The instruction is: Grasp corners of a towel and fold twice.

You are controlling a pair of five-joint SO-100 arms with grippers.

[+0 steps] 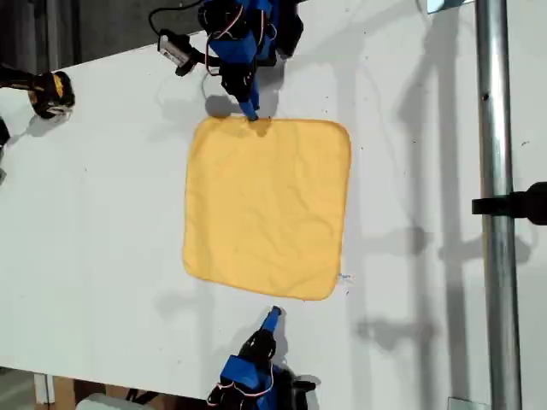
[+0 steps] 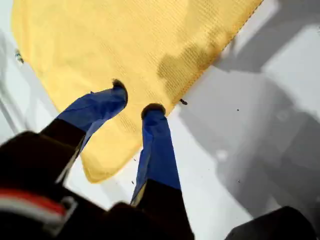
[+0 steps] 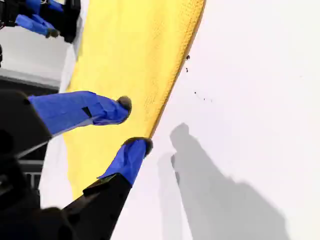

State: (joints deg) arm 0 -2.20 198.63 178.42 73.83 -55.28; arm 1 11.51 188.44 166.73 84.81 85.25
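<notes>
Yellow-orange towel [image 1: 267, 205], flat on the white table [image 1: 102, 213]; my first gripper [image 1: 274, 313] hovers at its edge near the tagged corner [image 1: 332, 289], my second gripper [image 1: 252, 115] at the opposite edge, both with fingers [image 2: 100, 107] apart, apparently poised to pinch.

My first gripper [image 2: 134, 99] and my second gripper [image 3: 135, 123] apparently hover, jaws parted.
</notes>
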